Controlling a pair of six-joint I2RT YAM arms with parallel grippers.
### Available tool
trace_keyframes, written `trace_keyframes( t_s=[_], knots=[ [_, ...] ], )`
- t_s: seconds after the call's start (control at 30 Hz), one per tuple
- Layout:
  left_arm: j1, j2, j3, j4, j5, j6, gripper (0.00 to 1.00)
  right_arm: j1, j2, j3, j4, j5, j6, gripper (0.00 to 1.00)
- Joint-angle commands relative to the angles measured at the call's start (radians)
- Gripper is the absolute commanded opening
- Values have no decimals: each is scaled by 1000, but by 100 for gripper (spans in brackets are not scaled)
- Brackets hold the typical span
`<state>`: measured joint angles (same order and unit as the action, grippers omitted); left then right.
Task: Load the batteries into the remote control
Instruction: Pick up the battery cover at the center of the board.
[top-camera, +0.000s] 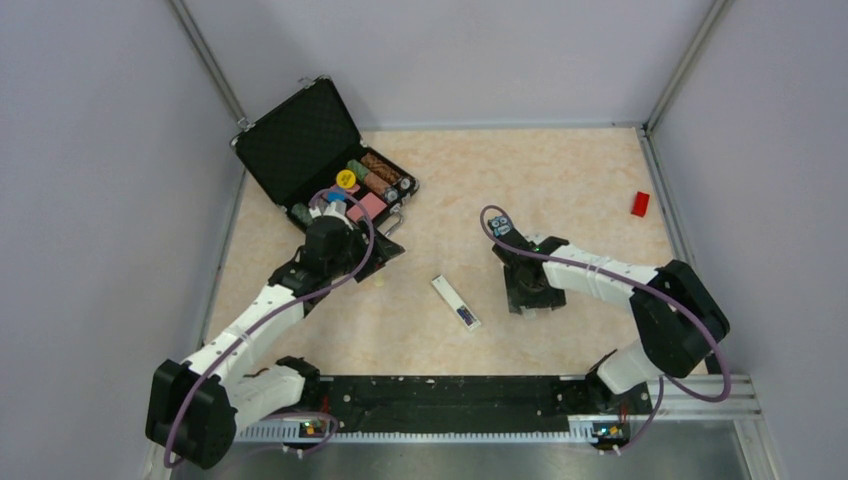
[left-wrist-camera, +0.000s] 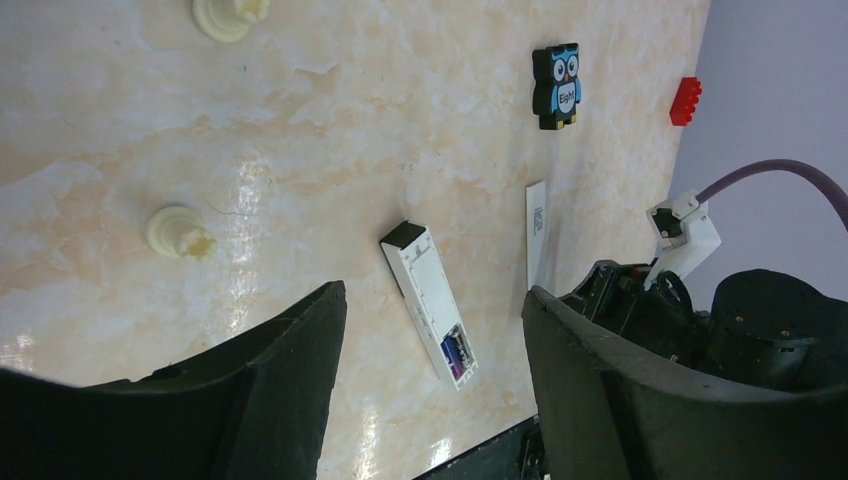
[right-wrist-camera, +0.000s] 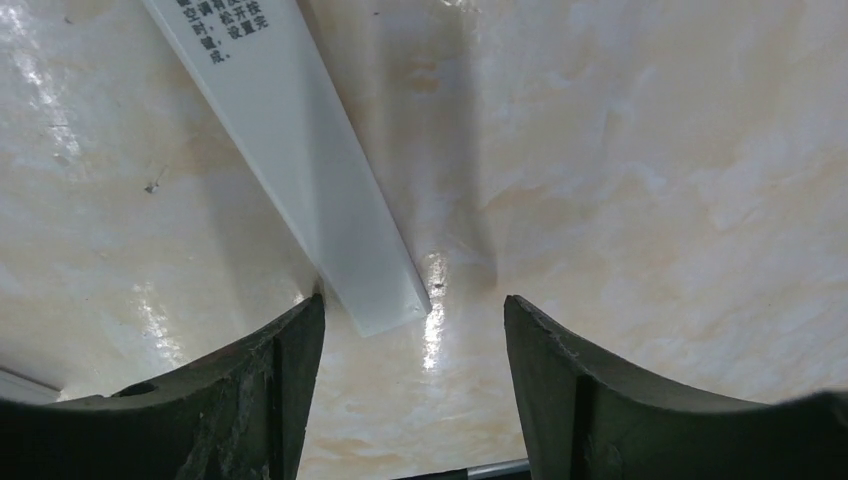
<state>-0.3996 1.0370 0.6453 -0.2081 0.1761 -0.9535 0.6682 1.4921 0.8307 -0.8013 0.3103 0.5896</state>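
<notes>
The white remote control (top-camera: 455, 302) lies flat mid-table, also in the left wrist view (left-wrist-camera: 424, 290). Its open compartment at the near end holds the purplish-black batteries (left-wrist-camera: 456, 353). My left gripper (top-camera: 383, 254) is open and empty, to the left of the remote and above the table (left-wrist-camera: 435, 292). My right gripper (top-camera: 530, 300) is open, low over the table to the right of the remote. In the right wrist view a flat white cover strip (right-wrist-camera: 290, 150) with printed text lies with its end between the open fingers (right-wrist-camera: 415, 330), nearer the left finger (right-wrist-camera: 285, 360). The strip also shows in the left wrist view (left-wrist-camera: 536, 235).
An open black case (top-camera: 300, 140) with several small items stands at the back left. A blue-and-black owl gadget (top-camera: 500, 224) lies behind the right gripper and a red block (top-camera: 640, 203) at the far right. Two cream knobs (left-wrist-camera: 180, 232) lie near the left gripper.
</notes>
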Motion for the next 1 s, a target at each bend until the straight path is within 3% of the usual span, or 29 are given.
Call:
trace_keyframes(
  t_s=[0.0, 0.33, 0.47, 0.77, 0.97],
  knots=[
    [5, 3, 40, 45, 17, 32, 70, -14, 21, -8, 74, -80, -41, 63],
    [4, 3, 43, 46, 25, 35, 70, -16, 55, -32, 102, -155, -49, 39],
    [4, 9, 43, 55, 39, 35, 70, -16, 45, -39, 114, -190, -46, 39],
    [6, 34, 54, 58, 77, 35, 69, -16, 3, -33, 88, -127, -27, 56],
    [4, 31, 49, 62, 80, 30, 69, -19, 18, -89, 137, -229, -23, 50]
  ],
)
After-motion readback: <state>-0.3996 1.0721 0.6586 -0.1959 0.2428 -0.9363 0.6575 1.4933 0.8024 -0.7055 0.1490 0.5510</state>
